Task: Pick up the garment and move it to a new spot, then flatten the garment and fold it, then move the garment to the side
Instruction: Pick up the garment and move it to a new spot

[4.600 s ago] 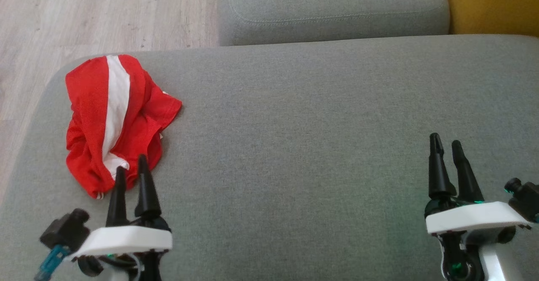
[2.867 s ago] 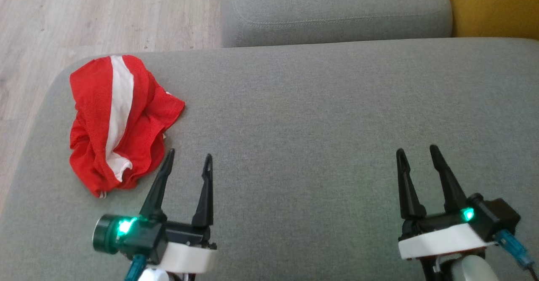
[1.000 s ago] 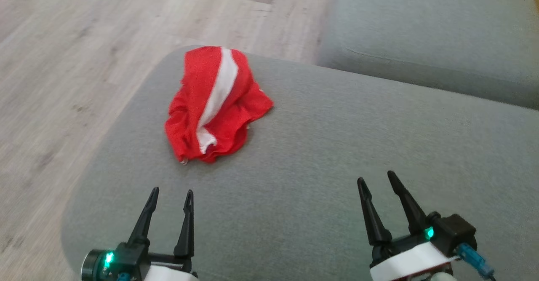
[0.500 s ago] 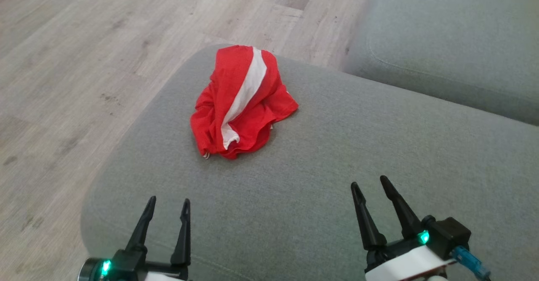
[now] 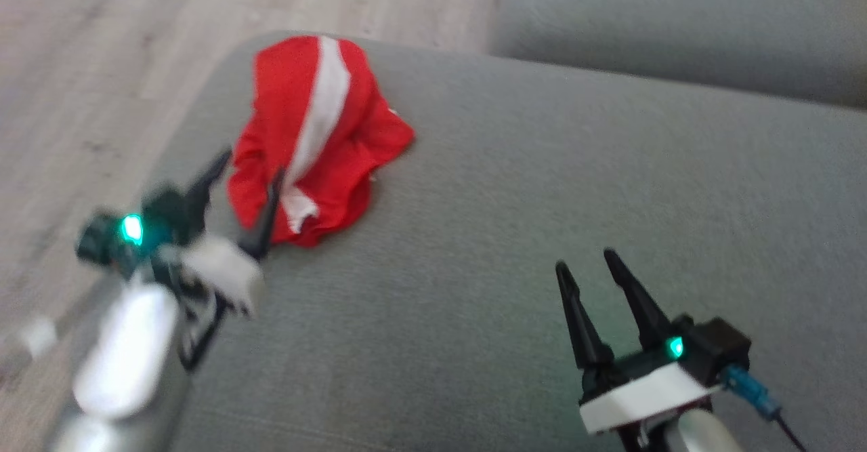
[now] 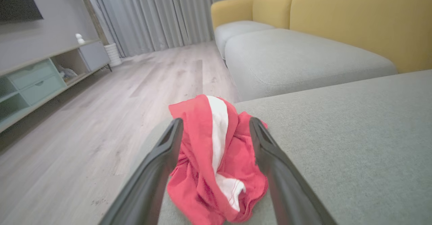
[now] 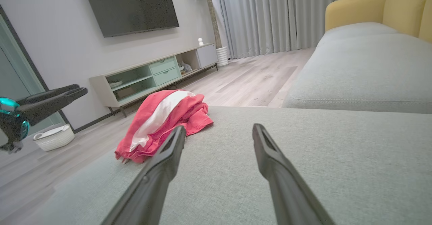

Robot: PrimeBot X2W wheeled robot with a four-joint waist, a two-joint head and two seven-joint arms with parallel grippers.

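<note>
Left gripper [image 5: 250, 165]: fingers spread apart, holding nothing, with the tips at the 7 o'clock edge of the garment [image 5: 318, 133]. Blur prevents confirming contact.

Right gripper [image 5: 585, 260]: fingers spread apart, holding nothing, over the grey sofa cushion [image 5: 542, 188], well apart from the garment at its 4 o'clock.

Surface: woven grey fabric with a rounded corner, and pale wood floor [image 5: 88, 66] beyond.

Garment: a crumpled red mesh heap with one broad white band, at the cushion's 11 o'clock corner.

Surroundings: yellow sofa back [image 6: 337, 22], grey curtains [image 7: 263, 16], wall television [image 7: 131, 5], low cabinet [image 7: 152, 73], white basket [image 7: 54, 137].
</note>
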